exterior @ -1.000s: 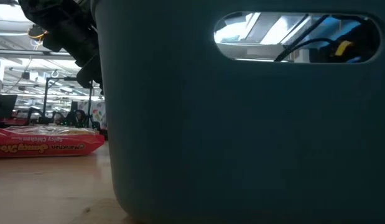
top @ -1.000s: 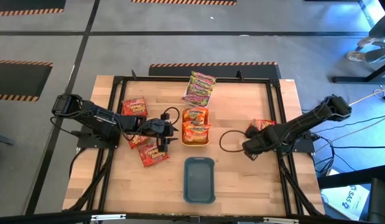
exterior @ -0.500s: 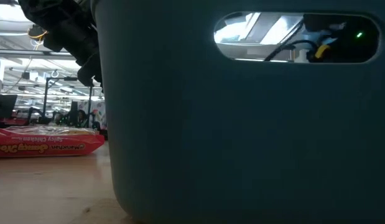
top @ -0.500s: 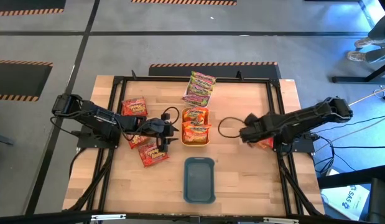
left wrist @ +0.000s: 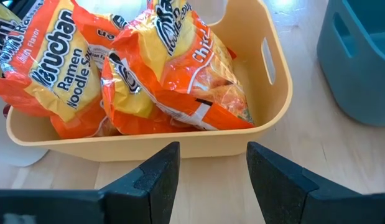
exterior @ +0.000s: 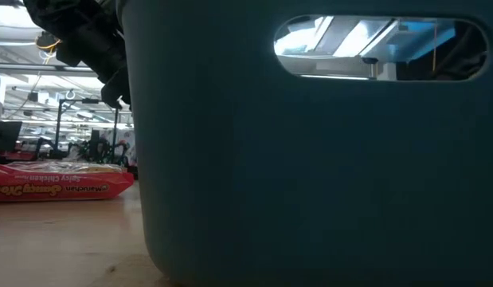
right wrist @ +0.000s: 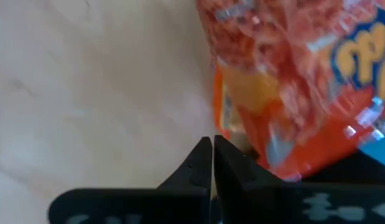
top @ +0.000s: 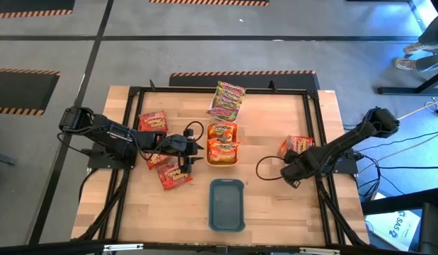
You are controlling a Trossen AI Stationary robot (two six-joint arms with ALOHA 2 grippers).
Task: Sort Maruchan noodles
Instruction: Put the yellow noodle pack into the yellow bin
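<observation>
High view first: your left gripper sits just left of the yellow tray at the middle of the worktop, jaws spread and holding nothing. Left wrist view confirms it, with both fingers parted in front of the tray wall and the orange packets piled inside. So the orange kind looks sorted, at least the ones you can see.

Now your right gripper, low on the right side, jaws pressed together and empty. Its wrist view shows the tips meeting right at the edge of a red-orange packet, which lies flat on the wood near the right rail.

What's left, by my reckoning: three red packets loose on the left, that right-hand packet, and the green-pink packets at the far edge, apparently on something pale. The teal tray on the near side looks empty. Roughly a third done, I'd say.
</observation>
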